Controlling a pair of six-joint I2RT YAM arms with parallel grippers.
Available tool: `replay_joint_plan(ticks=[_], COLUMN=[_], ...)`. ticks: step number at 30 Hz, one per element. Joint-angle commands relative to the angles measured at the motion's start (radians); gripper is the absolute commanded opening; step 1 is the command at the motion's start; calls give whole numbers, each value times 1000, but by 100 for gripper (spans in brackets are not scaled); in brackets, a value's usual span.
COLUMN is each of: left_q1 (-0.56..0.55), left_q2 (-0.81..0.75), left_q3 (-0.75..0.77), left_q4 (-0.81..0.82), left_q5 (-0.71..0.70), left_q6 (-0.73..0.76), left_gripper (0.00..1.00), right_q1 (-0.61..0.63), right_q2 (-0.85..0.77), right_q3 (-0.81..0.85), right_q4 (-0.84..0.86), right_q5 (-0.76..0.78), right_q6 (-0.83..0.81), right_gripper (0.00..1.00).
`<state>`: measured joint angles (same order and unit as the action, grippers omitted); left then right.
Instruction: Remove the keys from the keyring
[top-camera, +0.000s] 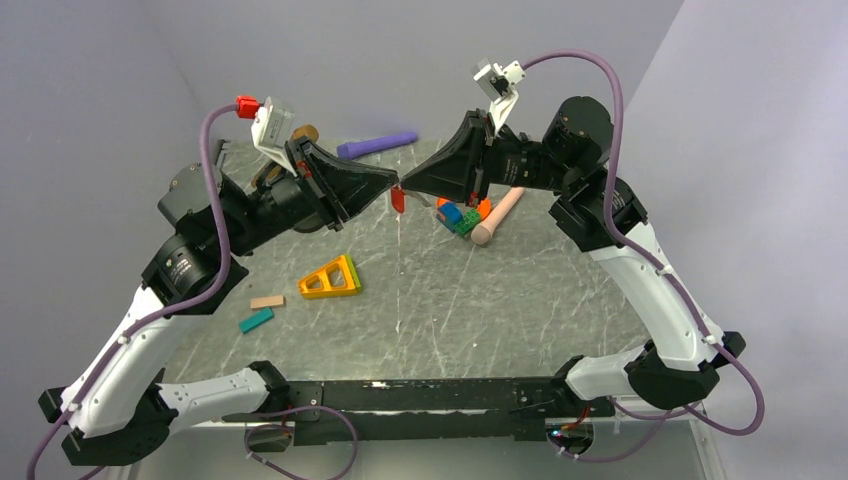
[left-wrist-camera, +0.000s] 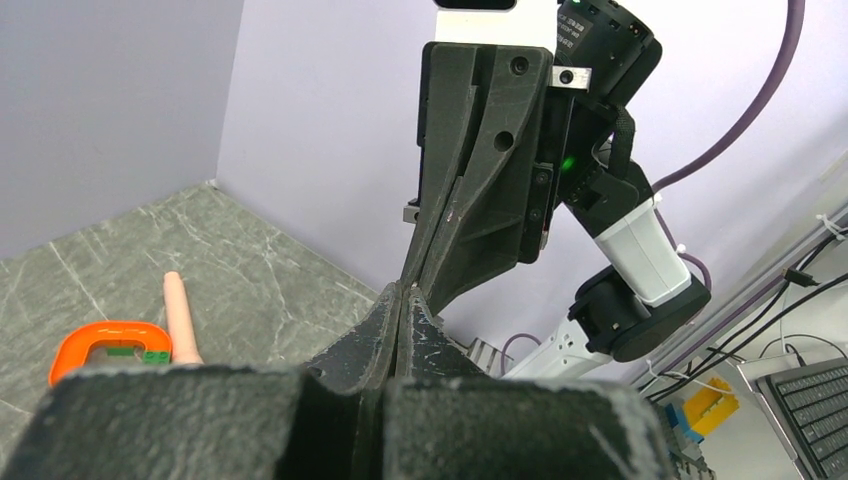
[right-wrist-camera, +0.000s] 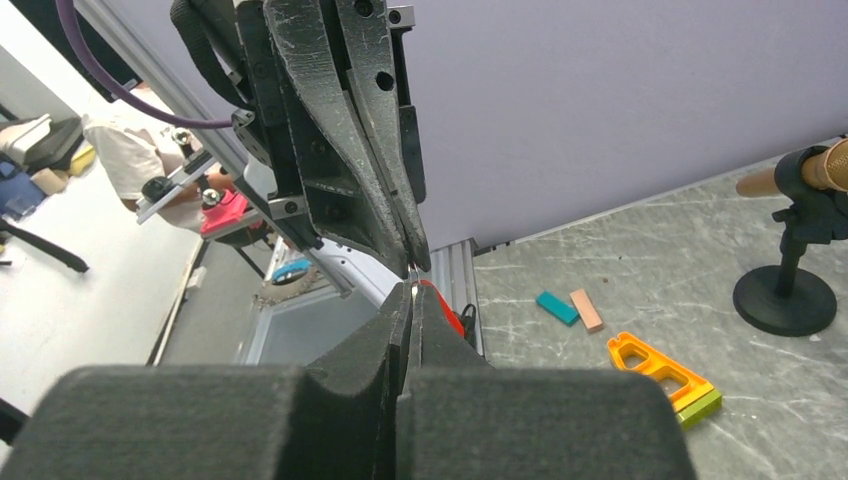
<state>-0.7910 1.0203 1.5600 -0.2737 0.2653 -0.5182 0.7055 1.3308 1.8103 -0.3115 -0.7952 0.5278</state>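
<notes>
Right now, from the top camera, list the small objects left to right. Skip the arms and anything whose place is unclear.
teal block → tan block → yellow triangle → keys with red tag → orange loop with blue and green blocks → peach rod

**Matt plastic on a stone-look top**

The table (top-camera: 480, 300) looks like grey veined stone with a faint sheen. The left gripper (top-camera: 393, 187) and right gripper (top-camera: 404, 186) are matt black plastic, ridged and scuffed pale. The keys (top-camera: 398, 199) look like grey metal. The triangle (top-camera: 331, 279) is smooth plastic. Left of it, the tan block (top-camera: 267, 301) looks matt.
</notes>
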Motion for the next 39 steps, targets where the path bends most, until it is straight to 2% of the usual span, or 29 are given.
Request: replay_joint_plan(ticks=[1, 2, 3, 6, 7, 10, 11, 12, 14, 15, 17, 22, 25, 28, 39], left_q1=[-2, -1, -2, -1, 0, 9, 15, 20, 41, 53, 82, 147, 186, 210, 221], left_q2=[3, 10, 16, 21, 20, 46, 62, 76, 98, 105, 118, 140, 145, 157, 196], left_q3=[47, 68, 90, 135, 147, 216, 248, 279, 323, 335, 345, 328, 310, 303, 276], left_q4=[4, -28, -60, -133, -150, -232, -273, -309, -357, -370, -386, -410, -388, -366, -267], left_q5=[72, 89, 102, 99, 94, 129, 148, 165, 219, 255, 329, 476, 555, 588, 645], left_q6=[9, 27, 45, 93, 108, 168, 187, 203, 222, 224, 222, 203, 167, 127, 33], left_gripper=[0, 6, 17, 57, 67, 80, 80, 76, 58, 53, 49, 56, 56, 50, 39], right_q1=[1, 0, 1, 0, 0, -3, -5, -8, -15, -20, -33, -50, -51, -51, -49], right_q2=[2, 3, 2, -5, -7, -3, 2, 5, 17, 23, 32, 51, 53, 46, 28], right_q3=[26, 29, 30, 24, 23, 45, 57, 67, 97, 113, 143, 181, 180, 170, 132], right_q4=[18, 8, 0, -36, -53, -125, -153, -176, -241, -277, -330, -362, -359, -356, -305], right_q5=[-24, -24, -24, -20, -19, -16, -20, -31, -41, -41, -61, -126, -138, -133, -134], right_q6=[-3, -9, -14, -37, -50, -97, -111, -127, -169, -197, -231, -233, -224, -220, -188], right_gripper=[0, 0, 0, 0, 0, 0, 0, 0, 0, 0, 0, 0, 0, 0, 0])
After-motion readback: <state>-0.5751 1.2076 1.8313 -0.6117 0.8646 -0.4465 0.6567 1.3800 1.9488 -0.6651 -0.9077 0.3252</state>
